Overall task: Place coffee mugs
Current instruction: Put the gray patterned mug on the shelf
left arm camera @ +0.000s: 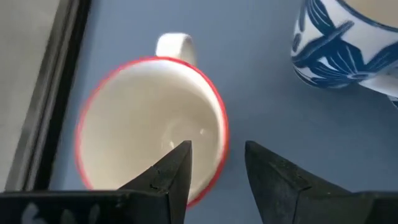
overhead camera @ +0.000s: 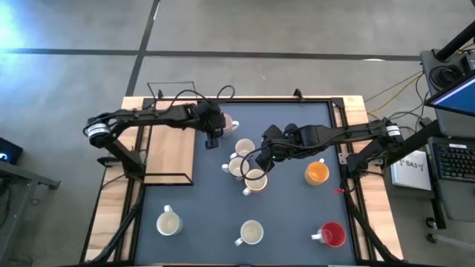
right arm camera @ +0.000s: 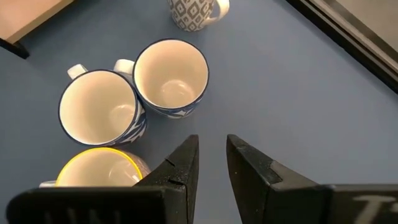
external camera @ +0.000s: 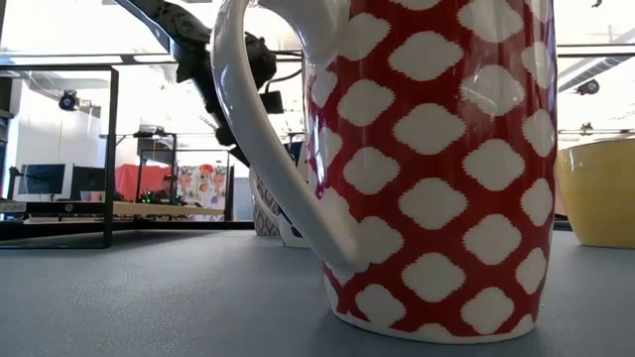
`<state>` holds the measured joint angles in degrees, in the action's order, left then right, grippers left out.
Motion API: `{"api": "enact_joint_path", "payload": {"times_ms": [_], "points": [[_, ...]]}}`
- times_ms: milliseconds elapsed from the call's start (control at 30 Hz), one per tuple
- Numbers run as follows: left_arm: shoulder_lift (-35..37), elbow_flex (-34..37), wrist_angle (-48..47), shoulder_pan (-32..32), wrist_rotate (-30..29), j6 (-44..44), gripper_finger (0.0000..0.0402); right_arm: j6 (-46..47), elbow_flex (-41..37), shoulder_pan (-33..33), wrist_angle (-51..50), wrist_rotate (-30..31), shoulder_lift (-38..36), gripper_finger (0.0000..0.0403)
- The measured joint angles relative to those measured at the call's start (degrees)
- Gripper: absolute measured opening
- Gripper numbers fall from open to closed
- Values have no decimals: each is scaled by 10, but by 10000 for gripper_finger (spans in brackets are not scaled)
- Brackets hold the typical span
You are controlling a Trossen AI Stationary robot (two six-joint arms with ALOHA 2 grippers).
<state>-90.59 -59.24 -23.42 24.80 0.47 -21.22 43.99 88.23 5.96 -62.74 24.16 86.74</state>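
Observation:
A white coffee mug with a red rim (left arm camera: 149, 124) stands upright on the blue mat, right under my left gripper (left arm camera: 214, 155). That gripper is open: one finger hovers over the mug's inside and the other outside its wall, to the side of the handle (left arm camera: 174, 43). In the high view my left gripper (overhead camera: 217, 133) is at the mat's far left. My right gripper (right arm camera: 211, 146) is almost closed and has nothing in it, and in the high view it (overhead camera: 263, 159) is beside three clustered mugs (overhead camera: 245, 165). An orange mug (overhead camera: 317, 172) and a red mug (overhead camera: 332, 235) stand at the right.
A blue-patterned mug (left arm camera: 348, 43) stands close beside the red-rimmed one. A wooden board in a black wire frame (overhead camera: 171, 152) lies left of the mat. Two white mugs (overhead camera: 169, 222) (overhead camera: 251, 232) stand near the front edge. The red patterned mug (external camera: 446, 169) fills the low view.

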Motion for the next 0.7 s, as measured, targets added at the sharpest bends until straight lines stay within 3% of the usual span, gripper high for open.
{"api": "enact_joint_path", "payload": {"times_ms": [133,333,500,700], "points": [[-5,0,-9,0,1,8,103,0,-2,0,0,0,0,68],[-8,0,-10,0,3,12,13,0,-2,0,0,0,0,68],[-8,-16,-34,0,3,29,13,0,-2,0,0,0,0,68],[-3,-87,-125,10,1,46,8,0,-2,0,0,0,0,68]]}}
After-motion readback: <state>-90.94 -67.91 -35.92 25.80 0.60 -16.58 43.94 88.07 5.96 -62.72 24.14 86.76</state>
